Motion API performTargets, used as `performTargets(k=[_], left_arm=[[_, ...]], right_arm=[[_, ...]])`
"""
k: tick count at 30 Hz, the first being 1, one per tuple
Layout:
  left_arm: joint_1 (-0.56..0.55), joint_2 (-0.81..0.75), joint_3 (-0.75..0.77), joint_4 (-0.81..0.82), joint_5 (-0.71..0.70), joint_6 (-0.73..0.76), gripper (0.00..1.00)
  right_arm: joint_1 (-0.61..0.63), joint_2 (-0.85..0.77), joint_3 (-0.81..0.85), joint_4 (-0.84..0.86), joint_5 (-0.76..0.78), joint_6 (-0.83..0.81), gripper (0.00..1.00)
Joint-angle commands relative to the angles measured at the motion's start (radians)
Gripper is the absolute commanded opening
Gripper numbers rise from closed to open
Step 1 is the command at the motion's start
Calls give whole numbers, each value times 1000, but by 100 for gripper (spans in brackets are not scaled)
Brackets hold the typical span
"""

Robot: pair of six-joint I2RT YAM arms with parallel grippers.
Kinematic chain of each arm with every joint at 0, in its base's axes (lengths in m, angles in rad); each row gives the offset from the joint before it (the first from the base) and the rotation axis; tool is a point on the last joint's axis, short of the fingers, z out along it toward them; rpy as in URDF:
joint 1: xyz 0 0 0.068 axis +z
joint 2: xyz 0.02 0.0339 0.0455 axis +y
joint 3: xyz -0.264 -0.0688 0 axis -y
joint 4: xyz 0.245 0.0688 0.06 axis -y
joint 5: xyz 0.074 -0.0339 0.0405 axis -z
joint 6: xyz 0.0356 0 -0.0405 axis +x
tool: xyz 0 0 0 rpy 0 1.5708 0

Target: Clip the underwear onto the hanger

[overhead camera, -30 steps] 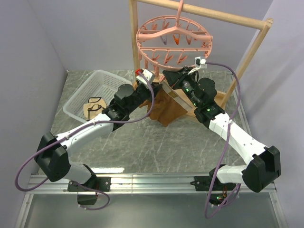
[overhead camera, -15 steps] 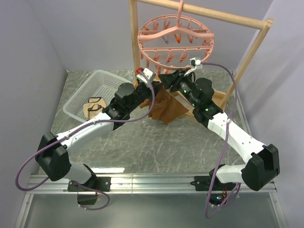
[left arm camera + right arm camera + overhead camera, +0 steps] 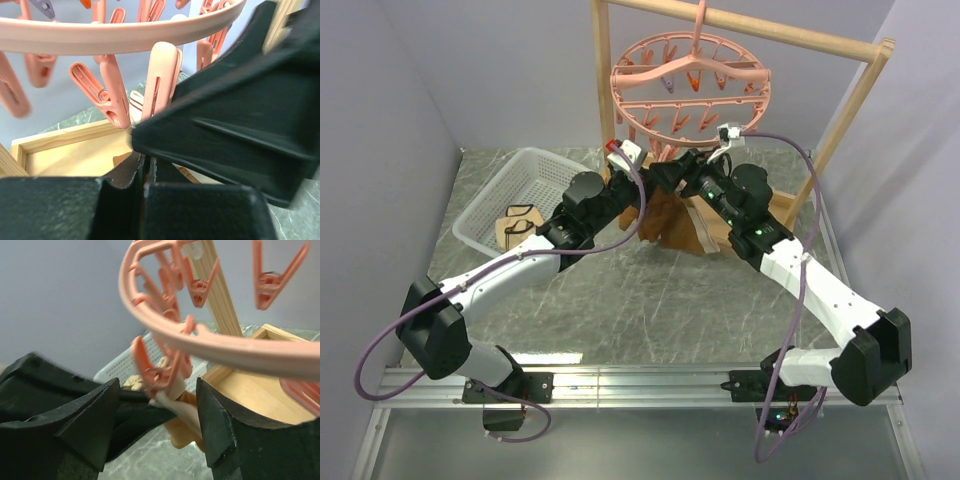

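The basket (image 3: 505, 185) sat far left with the beige garment (image 3: 517, 225) in it, not ours. We had the left arm (image 3: 510, 268) stretched diagonally to table centre, wrist raised under the hanger (image 3: 100, 42). On the left gripper (image 3: 145, 170) the fingers were pressed nearly together, with only a thin seam between them. We judged they pinched the top edge of the underwear (image 3: 670, 218), though the wrist view showed barely any cloth in the seam. Likely reason: lift the top edge to clip height and let the rest hang free. The brown cloth draped down from between the two grippers toward the table. The right gripper (image 3: 156, 390) sat opposite, touching or just beside the left one; we couldn't tell which. Its fingers were wide apart and held nothing. They straddled one dangling clip (image 3: 160, 372), with the tan waistband (image 3: 182, 415) caught in it. We read that as having just released the clip after squeezing it open. The right arm (image 3: 820, 290) mirrored the left, elbow low, wrist tipped up. The hanger hung by its hook from the wooden rack (image 3: 865, 85). Underwear now clipped, as far as we could see.
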Motion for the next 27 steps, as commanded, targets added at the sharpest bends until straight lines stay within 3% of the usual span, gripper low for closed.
performTargets(k=[1, 12, 15, 18, 19, 22, 27], left_arm=[[16, -32, -18, -1, -2, -37, 1], [112, -36, -32, -76, 17, -89, 2], [140, -33, -29, -74, 24, -97, 11], [174, -29, -17, -79, 39, -113, 27], [192, -27, -16, -79, 50, -117, 37], [218, -39, -12, -79, 94, -124, 46], [232, -111, -49, -83, 166, -117, 52]], right_arm=[[-2, -90, 3, -51, -78, -69, 70], [-56, -326, -111, -260, -221, -205, 73], [-99, -368, -123, -303, -248, -221, 74], [-165, -393, -128, -352, -270, -228, 74], [-180, -396, -132, -358, -286, -232, 75], [-261, -403, -141, -374, -320, -239, 75], [-383, -408, -161, -349, -356, -262, 74]])
